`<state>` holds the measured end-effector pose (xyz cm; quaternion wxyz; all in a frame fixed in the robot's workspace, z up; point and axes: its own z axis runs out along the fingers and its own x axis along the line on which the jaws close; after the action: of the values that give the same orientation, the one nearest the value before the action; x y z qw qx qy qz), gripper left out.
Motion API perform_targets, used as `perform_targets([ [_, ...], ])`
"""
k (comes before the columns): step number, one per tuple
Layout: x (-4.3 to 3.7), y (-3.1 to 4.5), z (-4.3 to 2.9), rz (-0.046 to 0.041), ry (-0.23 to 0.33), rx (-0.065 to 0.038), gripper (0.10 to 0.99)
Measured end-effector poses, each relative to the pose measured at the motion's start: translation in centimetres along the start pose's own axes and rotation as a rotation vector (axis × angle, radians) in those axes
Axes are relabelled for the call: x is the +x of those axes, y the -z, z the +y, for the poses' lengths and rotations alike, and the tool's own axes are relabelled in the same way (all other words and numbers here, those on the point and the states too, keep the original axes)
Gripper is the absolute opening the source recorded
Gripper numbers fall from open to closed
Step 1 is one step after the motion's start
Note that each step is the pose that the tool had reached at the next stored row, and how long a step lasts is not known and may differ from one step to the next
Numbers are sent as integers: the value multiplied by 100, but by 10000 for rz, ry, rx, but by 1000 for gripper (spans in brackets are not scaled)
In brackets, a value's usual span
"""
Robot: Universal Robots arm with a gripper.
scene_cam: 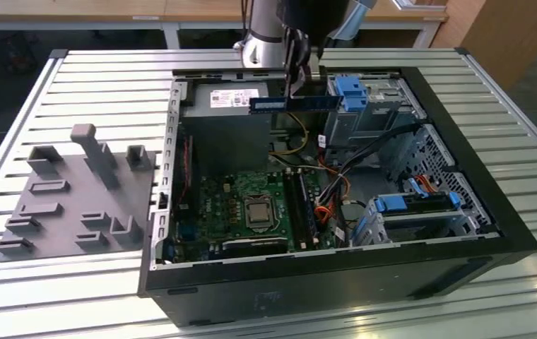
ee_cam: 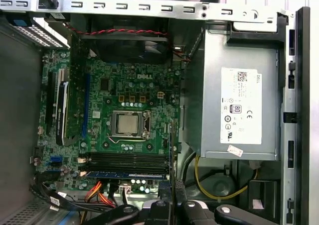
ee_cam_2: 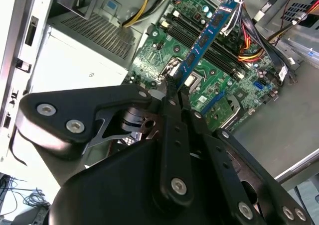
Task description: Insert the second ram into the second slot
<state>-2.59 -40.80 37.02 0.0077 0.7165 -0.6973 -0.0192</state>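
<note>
In the exterior view my gripper point(scene_cam: 294, 95) hangs over the open computer case point(scene_cam: 494, 212), shut on the second ram point(scene_cam: 292, 104). This thin blue stick lies level in the air above the power supply end. The green motherboard point(scene_cam: 240, 208) lies lower down inside the case, with its memory slots point(scene_cam: 302, 205) beside the processor. In the second wrist view my black fingers point(ee_cam_2: 172, 115) pinch the middle of the second ram point(ee_cam_2: 204, 36), which reaches out over the motherboard point(ee_cam_2: 149, 60). The first wrist view shows the dark memory slots point(ee_cam: 124, 158); another blue stick point(ee_cam: 124, 175) sits in the outermost one.
A grey fixture plate point(scene_cam: 71, 205) with upright blocks lies at the exterior view's left. Inside the case are the silver power supply point(ee_cam: 239, 100), a rear fan point(ee_cam: 132, 46), blue drive brackets point(scene_cam: 353, 92), and orange and black cables point(scene_cam: 330, 205) next to the slots.
</note>
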Motion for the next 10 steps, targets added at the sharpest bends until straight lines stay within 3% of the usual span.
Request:
perform_targets([
  [10,42,1,4,13,-1,0,137],
])
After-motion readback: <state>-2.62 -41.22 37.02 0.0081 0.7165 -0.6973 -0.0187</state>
